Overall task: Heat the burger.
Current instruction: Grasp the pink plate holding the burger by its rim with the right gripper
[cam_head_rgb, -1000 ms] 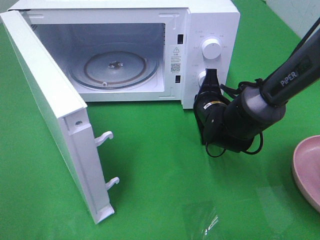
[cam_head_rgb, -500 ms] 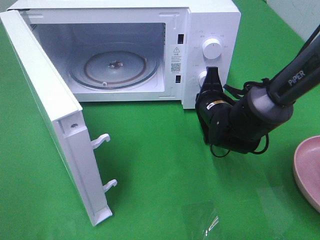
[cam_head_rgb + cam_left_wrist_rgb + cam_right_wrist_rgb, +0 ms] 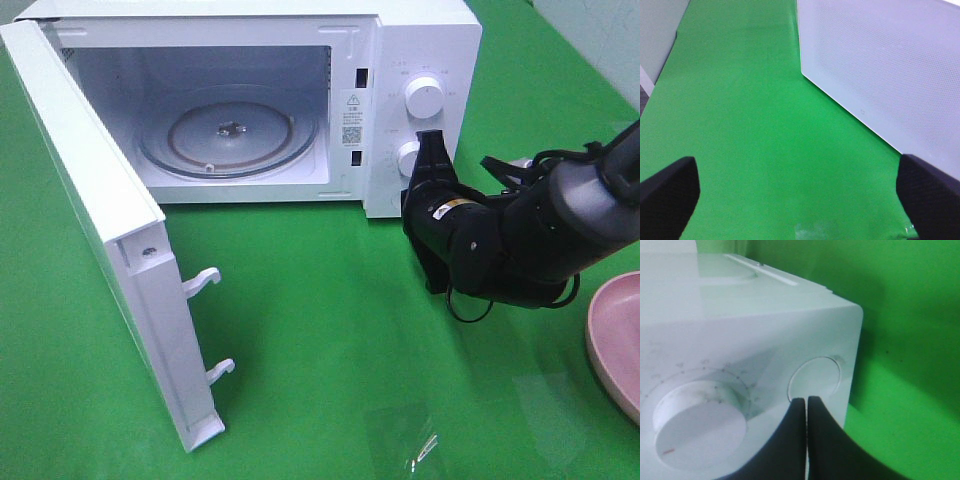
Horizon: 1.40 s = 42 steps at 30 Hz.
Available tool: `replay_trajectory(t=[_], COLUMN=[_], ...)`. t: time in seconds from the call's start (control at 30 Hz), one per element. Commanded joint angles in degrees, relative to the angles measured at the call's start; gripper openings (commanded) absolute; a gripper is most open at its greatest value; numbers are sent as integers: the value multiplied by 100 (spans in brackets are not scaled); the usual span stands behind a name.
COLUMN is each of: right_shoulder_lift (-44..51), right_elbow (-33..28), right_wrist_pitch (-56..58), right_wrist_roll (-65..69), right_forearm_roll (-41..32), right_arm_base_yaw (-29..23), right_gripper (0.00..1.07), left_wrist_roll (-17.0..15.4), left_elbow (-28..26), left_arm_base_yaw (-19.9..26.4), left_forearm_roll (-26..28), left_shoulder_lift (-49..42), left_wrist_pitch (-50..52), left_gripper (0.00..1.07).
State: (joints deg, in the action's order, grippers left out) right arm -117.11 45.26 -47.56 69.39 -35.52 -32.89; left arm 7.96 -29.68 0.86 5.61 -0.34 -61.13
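A white microwave (image 3: pixel 420 40) stands at the upper middle of the exterior high view on the green desk (image 3: pixel 330 340). Its door (image 3: pixel 100 230) is swung wide open toward the left edge of the frame. Two white latch hooks (image 3: pixel 205 278) stick out of the door's lower inner edge. Inside the bare cavity lies the glass turntable (image 3: pixel 228 132).

On the control panel at the right of the oven sit an upper knob (image 3: pixel 424 97) and, below it, a lower round control (image 3: pixel 406 155). The black right claw (image 3: pixel 430 145) points at that lower control from the right, its dark arm stretching toward the right edge of the frame. In the right wrist view the right claw (image 3: pixel 806 402) has its two fingers pressed together, with only a thin seam between them. Its tips are right at the rim of the lower round control (image 3: pixel 815 380) (contact or a hair's gap, I cannot tell).

The left claw (image 3: pixel 797 175) shows only in the left wrist view. Its two dark pads (image 3: pixel 667 195) are spread far apart over bare desk, gripping nothing, and a white dotted panel (image 3: pixel 880 65) fills the upper right of that view.

A pink plate (image 3: pixel 615 340) is cut off by the right edge of the exterior high view. The burger shows in none of the views.
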Motion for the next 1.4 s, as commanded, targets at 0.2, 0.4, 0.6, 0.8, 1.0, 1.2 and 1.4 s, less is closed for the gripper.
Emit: replay_trajectory(t=[0.2, 0.4, 0.6, 0.8, 1.0, 1.2, 1.4], right_shoulder_lift=[613, 1031, 1404, 1925, 2177, 2481, 2865], right_elbow=[-309, -384, -384, -384, -384, -384, -384], right_wrist_pitch=[785, 1599, 2206, 3146, 3833, 4670, 5615], right_wrist_roll=[-1043, -2338, -3570, -5088, -5741, -5942, -5936], right_forearm_roll=[252, 252, 246, 252, 453, 1152, 2131], right_arm_base_yaw=[11, 11, 11, 29, 29, 29, 29], right_gripper=[0, 0, 1, 2, 3, 3, 4], left_wrist_roll=[0, 0, 0, 0, 0, 0, 0], left_elbow=[6, 6, 6, 6, 6, 6, 6], left_arm_base_yaw=[-29, -29, -29, -29, -29, -29, -29], left_forearm_roll=[29, 29, 29, 29, 29, 29, 29], left_shoulder_lift=[-97, -97, -97, -97, -97, -97, -97], left_wrist_pitch=[-23, -23, -23, -23, -23, -23, -23], left_gripper=[100, 100, 100, 100, 100, 100, 100])
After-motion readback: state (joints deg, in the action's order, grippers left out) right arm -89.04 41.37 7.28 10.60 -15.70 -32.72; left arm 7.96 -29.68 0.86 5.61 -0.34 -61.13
